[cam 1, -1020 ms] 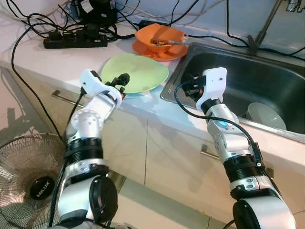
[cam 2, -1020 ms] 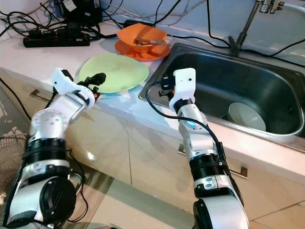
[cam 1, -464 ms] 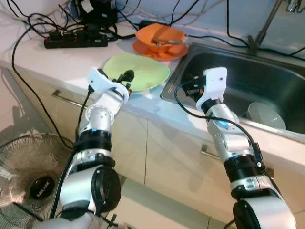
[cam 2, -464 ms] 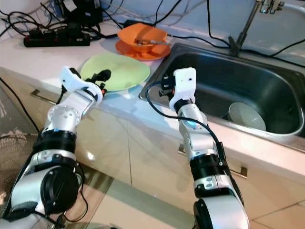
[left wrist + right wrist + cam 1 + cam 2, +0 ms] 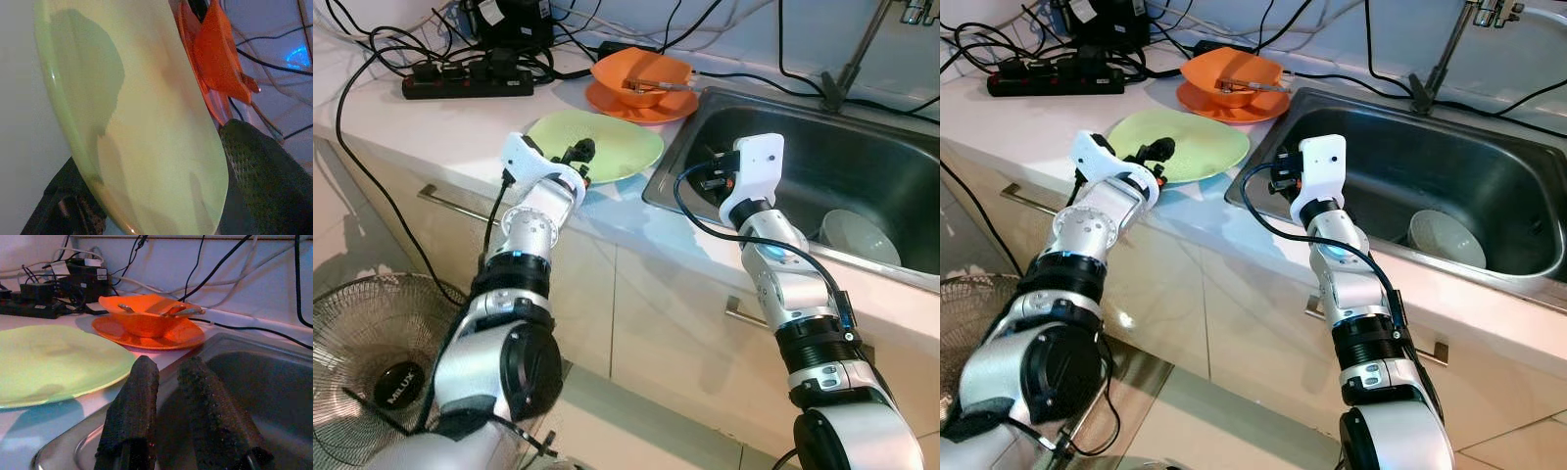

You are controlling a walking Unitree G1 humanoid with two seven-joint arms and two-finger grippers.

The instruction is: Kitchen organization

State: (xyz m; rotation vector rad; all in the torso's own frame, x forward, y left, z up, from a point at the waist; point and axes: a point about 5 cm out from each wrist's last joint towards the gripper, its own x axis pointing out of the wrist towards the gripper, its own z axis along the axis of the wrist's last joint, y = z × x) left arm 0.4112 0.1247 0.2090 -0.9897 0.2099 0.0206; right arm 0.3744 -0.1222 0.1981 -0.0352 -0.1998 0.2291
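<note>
A light green plate (image 5: 612, 147) lies on the white counter, left of the sink. My left gripper (image 5: 576, 157) is at the plate's near rim. In the left wrist view the plate (image 5: 146, 122) runs between the two fingers (image 5: 264, 181), one above it and one below, not closed on it. My right gripper (image 5: 705, 178) hovers over the sink's left rim. Its fingers (image 5: 132, 406) stand a narrow gap apart with nothing between them. Behind the green plate an orange bowl (image 5: 641, 73) holding a spoon rests on an orange plate (image 5: 636, 108).
The steel sink (image 5: 862, 157) holds a white bowl (image 5: 860, 235), and the faucet stem (image 5: 857, 54) rises behind it. A black power strip (image 5: 470, 83) and tangled cables lie at the counter's back left. A floor fan (image 5: 382, 362) stands at the lower left beside the cabinets.
My left arm has reached forward and to the right, bringing its fingers onto the green plate's near rim. The plate has shifted slightly toward the sink. The right arm has barely moved.
</note>
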